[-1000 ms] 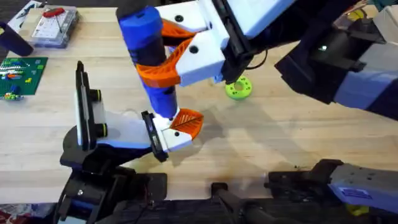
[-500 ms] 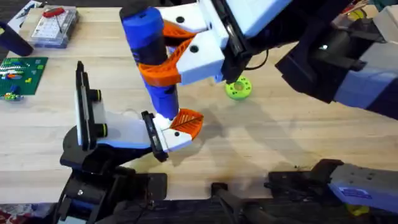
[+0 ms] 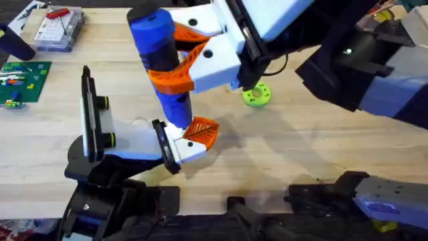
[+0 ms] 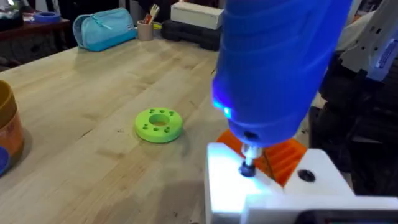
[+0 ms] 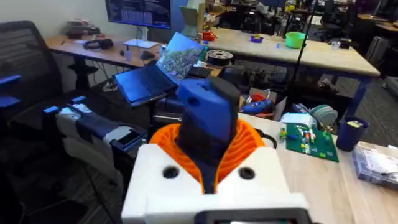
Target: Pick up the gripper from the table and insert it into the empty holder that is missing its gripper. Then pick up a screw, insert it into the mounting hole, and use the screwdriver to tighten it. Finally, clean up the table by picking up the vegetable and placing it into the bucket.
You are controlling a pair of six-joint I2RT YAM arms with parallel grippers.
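Observation:
My right gripper (image 3: 166, 67) is shut on the blue screwdriver (image 3: 155, 33), held upright and tip down; in the right wrist view its orange pads (image 5: 245, 146) clasp the blue body (image 5: 208, 115). The metal tip rests on a small dark screw (image 4: 247, 168) in the white gripper piece (image 3: 199, 134) with an orange ribbed pad, seated at the end of my left gripper (image 3: 177, 147). A blue light glows on the screwdriver (image 4: 273, 68). The bucket (image 4: 7, 127) shows at the edge of the left wrist view. The vegetable is out of view.
A bright green ring-shaped disc (image 3: 256, 95) lies on the wooden table (image 3: 301, 147) to the right of the screwdriver. A clear box with a red-handled tool (image 3: 59, 28) and a green circuit board (image 3: 23, 80) sit at the far left. A blue pouch (image 4: 104, 28) lies farther off.
The screwdriver and my right gripper have barely moved. My left arm and the white piece have stayed put.

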